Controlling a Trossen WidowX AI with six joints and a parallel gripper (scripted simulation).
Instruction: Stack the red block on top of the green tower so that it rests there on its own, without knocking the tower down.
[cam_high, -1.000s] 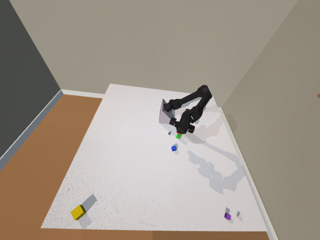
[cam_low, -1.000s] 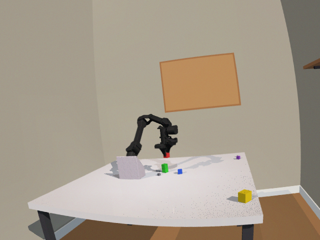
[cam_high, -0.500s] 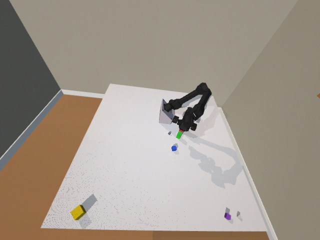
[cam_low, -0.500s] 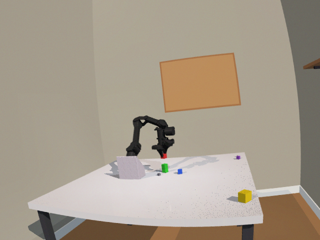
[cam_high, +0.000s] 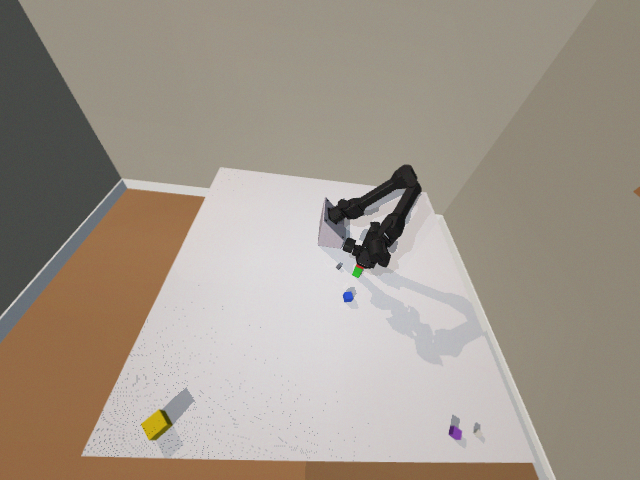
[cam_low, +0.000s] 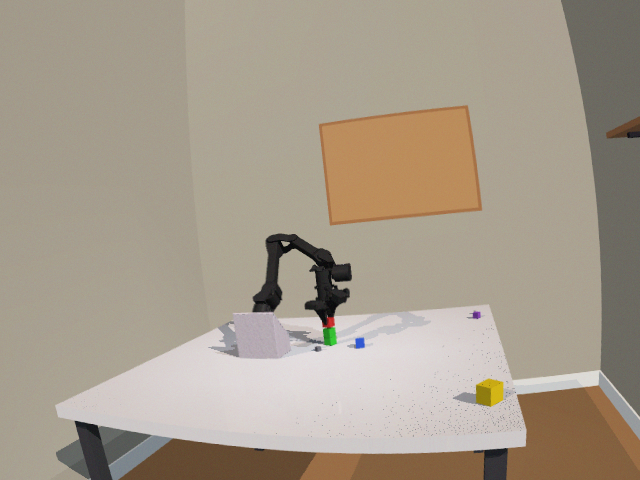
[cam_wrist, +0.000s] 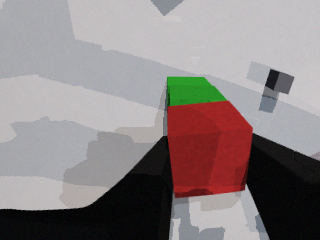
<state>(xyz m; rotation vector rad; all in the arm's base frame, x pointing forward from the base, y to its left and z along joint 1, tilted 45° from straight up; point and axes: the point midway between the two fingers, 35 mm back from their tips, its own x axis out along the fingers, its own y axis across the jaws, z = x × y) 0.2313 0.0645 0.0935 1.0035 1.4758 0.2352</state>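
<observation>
1. Top: the hand is hanging over the tower on the bench, red barely showing; a blue block is lying near.
2. Exterior: the red block is sitting directly above the tower, apparently touching.
3. Wrist: the hand is gripping the red block, green showing beyond.

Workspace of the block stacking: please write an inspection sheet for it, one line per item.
Surface: white table, speckled, arm shadows on it.
Job's things: red block directly above green tower; contact cannot be told.
Clutter: blue cube, yellow cube, purple cube, small grey piece, pale box at the arm's foot.
Grippers: gripper shut on red block.
Cables: nothing seen.
Surroundings: cork board, beige walls, brown floor.
</observation>
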